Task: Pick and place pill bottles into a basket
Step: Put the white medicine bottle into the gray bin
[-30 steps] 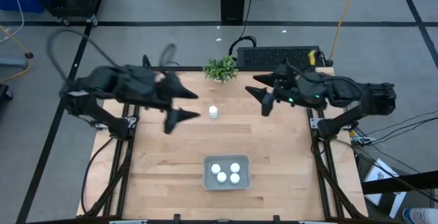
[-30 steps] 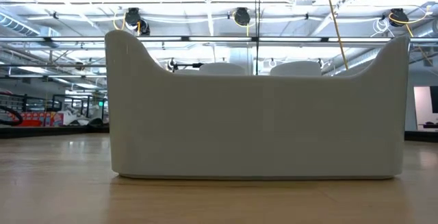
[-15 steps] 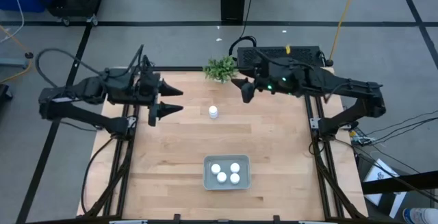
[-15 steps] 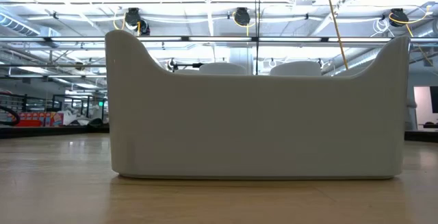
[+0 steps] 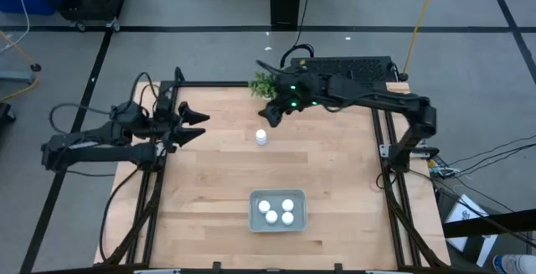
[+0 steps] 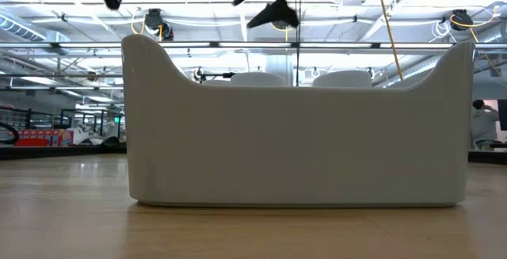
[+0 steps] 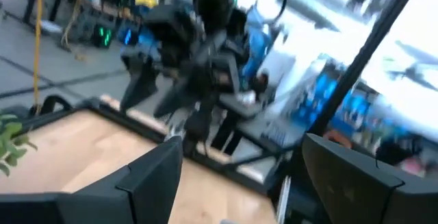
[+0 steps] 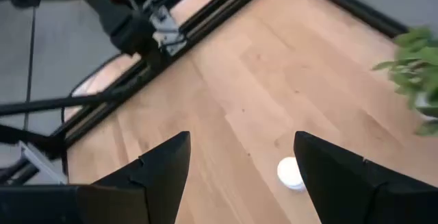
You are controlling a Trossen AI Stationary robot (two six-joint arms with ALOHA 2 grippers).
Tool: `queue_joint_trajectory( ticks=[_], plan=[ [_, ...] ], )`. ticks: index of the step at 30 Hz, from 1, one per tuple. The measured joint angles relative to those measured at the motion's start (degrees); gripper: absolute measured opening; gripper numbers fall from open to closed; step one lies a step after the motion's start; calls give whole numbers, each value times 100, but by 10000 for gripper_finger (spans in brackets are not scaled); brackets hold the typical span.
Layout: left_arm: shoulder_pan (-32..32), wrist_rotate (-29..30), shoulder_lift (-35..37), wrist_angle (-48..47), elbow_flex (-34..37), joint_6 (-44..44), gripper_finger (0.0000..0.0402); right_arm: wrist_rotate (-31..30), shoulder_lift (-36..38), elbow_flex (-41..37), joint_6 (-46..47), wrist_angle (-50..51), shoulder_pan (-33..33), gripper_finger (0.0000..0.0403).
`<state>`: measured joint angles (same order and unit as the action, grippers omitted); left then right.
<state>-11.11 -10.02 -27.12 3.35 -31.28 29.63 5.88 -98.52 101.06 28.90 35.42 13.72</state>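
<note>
One white pill bottle stands upright on the wooden table, left of the table's middle toward the far edge. It also shows in the right wrist view. My right gripper hovers open just beyond and above it, touching nothing. The pale basket sits near the front edge with several white bottles standing in it. My left gripper is open and empty near the table's far left.
A small green plant stands at the far edge, right beside my right gripper. In the low view the basket's wall fills the picture, with both grippers high above it. Bare wood lies between the lone bottle and the basket.
My right gripper has gone toward the table's left, past the plant, to a spot over the lone bottle, and has stayed open. My left gripper has drawn back toward the table's left edge, still open. The bottles and the basket have kept still.
</note>
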Motion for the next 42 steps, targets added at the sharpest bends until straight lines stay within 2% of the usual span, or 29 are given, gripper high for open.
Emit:
queue_joint_trajectory(
  ticks=[3,5,8,13,25,31,42],
  plan=[
    [-137,79,350,601,588,458,308,424,-582,545,-221,289,121,254],
    [-187,154,477,1048,913,799,308,589,-1093,1085,-439,976,170,254],
    [-210,178,580,1552,1223,992,308,502,-1896,1910,-887,2003,203,254],
    [-210,256,557,1637,1291,985,308,500,-2760,2805,-1123,3099,259,254],
    [-204,251,551,1624,1291,898,308,771,-3214,2874,-1024,3023,222,254],
    [-204,208,551,1624,1291,884,308,469,-3339,2874,-1038,2976,200,254],
    [-204,85,549,1625,1291,927,308,468,-3596,2867,-1029,2932,221,254]
  ],
)
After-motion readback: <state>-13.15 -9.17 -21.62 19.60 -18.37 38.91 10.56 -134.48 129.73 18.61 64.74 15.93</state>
